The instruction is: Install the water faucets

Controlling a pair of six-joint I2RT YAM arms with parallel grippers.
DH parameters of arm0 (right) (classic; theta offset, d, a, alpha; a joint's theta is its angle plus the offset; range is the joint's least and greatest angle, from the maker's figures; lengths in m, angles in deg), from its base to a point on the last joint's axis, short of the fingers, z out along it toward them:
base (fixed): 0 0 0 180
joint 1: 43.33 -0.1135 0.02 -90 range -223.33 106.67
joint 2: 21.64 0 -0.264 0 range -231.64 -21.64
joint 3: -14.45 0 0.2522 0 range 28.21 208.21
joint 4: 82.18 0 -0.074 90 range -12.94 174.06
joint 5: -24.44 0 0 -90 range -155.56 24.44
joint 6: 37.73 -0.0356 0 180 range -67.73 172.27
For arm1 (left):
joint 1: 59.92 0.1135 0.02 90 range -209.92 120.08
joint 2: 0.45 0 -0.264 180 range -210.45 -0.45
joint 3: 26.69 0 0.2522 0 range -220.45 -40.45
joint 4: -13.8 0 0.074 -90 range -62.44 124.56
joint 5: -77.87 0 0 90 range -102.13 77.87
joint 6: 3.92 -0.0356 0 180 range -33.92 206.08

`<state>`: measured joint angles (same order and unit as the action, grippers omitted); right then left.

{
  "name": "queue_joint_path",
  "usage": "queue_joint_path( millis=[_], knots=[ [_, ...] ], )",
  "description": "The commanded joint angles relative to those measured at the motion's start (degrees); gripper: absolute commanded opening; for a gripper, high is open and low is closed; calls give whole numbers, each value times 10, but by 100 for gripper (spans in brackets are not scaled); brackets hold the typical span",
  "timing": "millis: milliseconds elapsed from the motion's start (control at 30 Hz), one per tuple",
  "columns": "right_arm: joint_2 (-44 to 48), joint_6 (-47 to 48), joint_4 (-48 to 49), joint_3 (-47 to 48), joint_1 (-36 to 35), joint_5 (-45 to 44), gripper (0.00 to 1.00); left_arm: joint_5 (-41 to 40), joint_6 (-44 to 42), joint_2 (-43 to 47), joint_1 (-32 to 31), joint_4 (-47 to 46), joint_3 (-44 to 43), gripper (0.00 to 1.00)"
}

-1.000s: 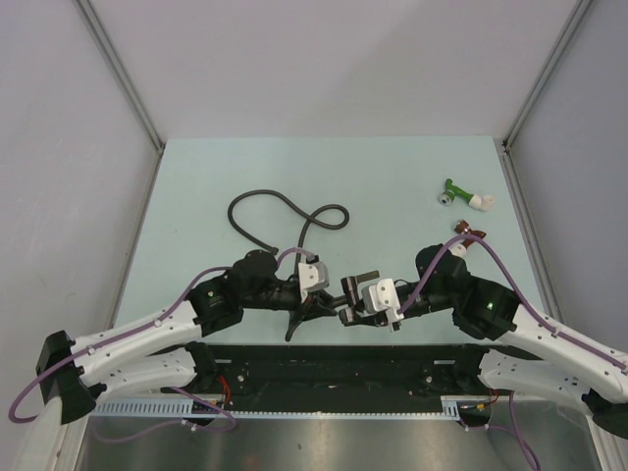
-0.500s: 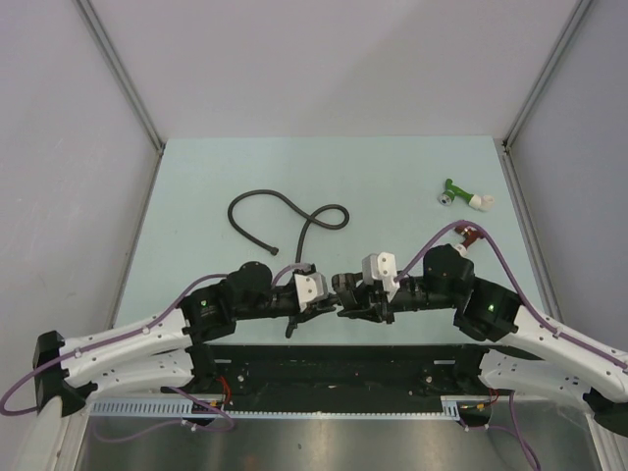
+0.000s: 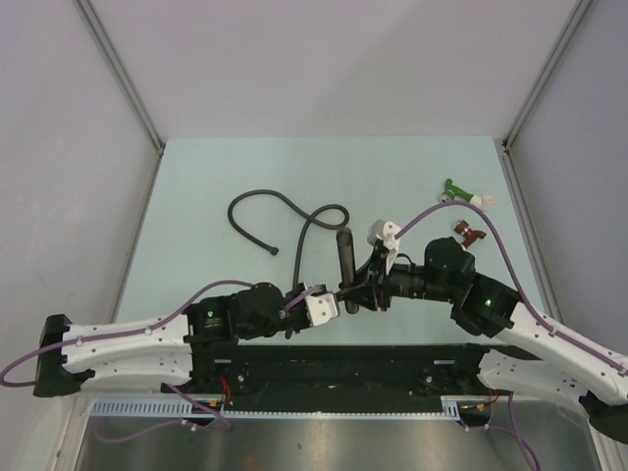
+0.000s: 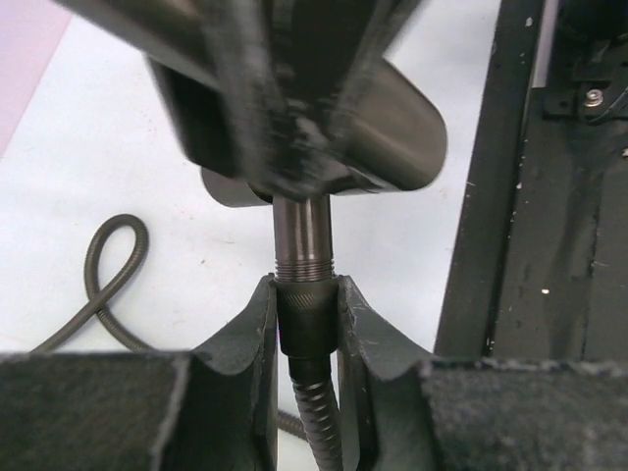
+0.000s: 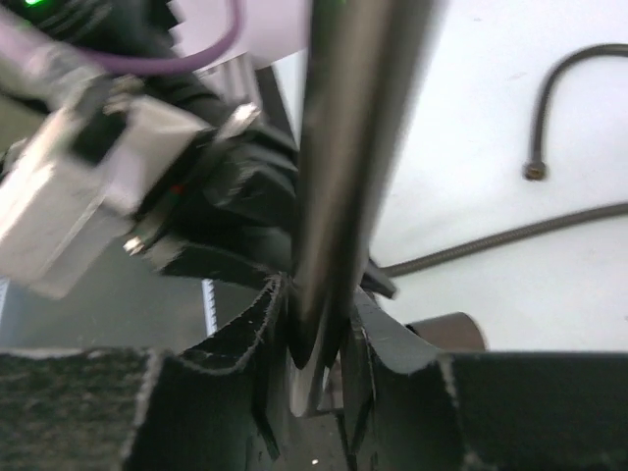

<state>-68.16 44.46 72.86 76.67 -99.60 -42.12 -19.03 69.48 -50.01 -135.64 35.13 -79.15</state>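
The dark metal faucet [image 3: 344, 257] is held near the table's front edge, its long thin arm pointing toward the far side. My right gripper [image 3: 359, 290] is shut on it; in the right wrist view the arm [image 5: 353, 118] rises out from between the jaws of that gripper [image 5: 316, 319]. My left gripper [image 3: 337, 305] meets it from the left. In the left wrist view this gripper [image 4: 306, 309] is shut on the knurled end nut [image 4: 306, 319] of the black flexible hose [image 3: 285, 208], and the nut sits against the faucet's threaded stub [image 4: 302, 235].
A green fitting [image 3: 453, 190] with a white end lies at the right rear of the table [image 3: 392, 177], and a dark-red fitting [image 3: 467, 233] lies just nearer. The hose loops across the middle left. A black rail [image 3: 324, 368] runs along the near edge.
The right gripper has turned the faucet, so its long arm now points to the far side. The left gripper has barely moved, staying at the faucet's end.
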Motion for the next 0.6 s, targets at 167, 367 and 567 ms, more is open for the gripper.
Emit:
queue_joint_path(
  millis=[167,367,567],
  knots=[
    [-35,-3,60,33,110,-179,51,48,-42,17,-75,-41,-36,0],
    [-66,4,48,32,135,-172,61,50,-51,37,-84,-61,-27,0],
    [-90,11,39,32,146,-165,67,54,-54,65,-83,-102,-2,0]
  ],
)
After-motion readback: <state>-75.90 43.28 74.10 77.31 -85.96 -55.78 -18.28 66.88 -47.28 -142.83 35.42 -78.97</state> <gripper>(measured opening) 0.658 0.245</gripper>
